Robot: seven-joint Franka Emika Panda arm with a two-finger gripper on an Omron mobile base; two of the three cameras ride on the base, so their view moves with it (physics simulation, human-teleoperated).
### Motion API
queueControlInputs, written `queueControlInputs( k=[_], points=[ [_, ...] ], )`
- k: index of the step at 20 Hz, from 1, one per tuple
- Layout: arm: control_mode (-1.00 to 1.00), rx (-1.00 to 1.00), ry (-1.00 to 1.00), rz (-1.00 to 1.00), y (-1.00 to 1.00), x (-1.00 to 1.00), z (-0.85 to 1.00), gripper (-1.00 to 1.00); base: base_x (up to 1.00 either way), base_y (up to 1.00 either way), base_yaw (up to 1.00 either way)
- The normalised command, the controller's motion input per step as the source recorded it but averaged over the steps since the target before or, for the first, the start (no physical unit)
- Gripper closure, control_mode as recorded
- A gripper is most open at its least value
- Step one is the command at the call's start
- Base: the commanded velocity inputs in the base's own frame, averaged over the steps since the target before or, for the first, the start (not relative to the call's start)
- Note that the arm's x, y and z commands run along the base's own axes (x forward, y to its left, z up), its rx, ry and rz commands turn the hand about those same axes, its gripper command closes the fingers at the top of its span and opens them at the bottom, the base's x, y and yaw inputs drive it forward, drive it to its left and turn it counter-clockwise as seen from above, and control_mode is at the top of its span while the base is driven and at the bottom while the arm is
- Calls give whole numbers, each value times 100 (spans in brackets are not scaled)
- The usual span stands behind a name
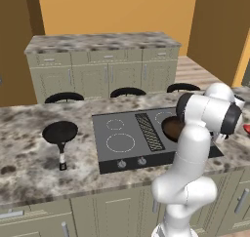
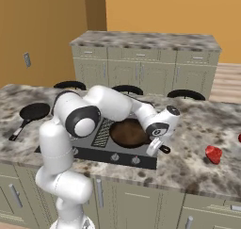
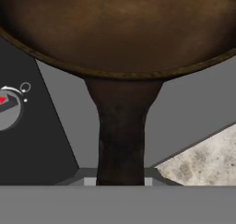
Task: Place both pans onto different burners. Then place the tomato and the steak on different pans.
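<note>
Brown inside, the second pan (image 2: 128,132) is sitting on the cooktop (image 1: 117,155), over the burners right of the grill strip (image 1: 149,131), with its handle (image 3: 120,140) pointing toward the front right corner. The pincer (image 2: 154,147) is hanging at that handle; in the hand view the handle is running straight down between the finger tips, but whether they are clamping it or just parted around it I cannot tell. Left of the cooktop, well apart from it, the black pan (image 1: 60,132) is resting on the worktop (image 1: 29,158), not yet on a burner. Right of the cooktop, the steak (image 2: 213,154) is lying on the worktop; the tomato is too hard to make out to place. The risk here is in the handle: pulling away while the fingers are catching it would drag or spin the brown pan off its burner ring, toward the knobs (image 1: 121,164) or the cooktop's edge.
</note>
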Motion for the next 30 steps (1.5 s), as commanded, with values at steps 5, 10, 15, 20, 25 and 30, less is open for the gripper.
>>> queueControlInputs(
  k=[5, 10, 15, 20, 25, 30],
  points=[
    [-100, 0, 0, 0, 0, 4, 0, -100, 0, 0, 0],
    [-100, 0, 0, 0, 0, 6, 0, -100, 0, 0, 0],
    [-100, 1, 0, 0, -4, 4, 12, -100, 0, 0, 0],
    [-100, 3, 0, -14, -39, -1, 60, -100, 0, 0, 0],
    [-100, 0, 3, -41, -52, 0, 38, -100, 0, 0, 0],
    [-100, 0, 10, -50, -53, -2, 13, -100, 0, 0, 0]
  ],
)
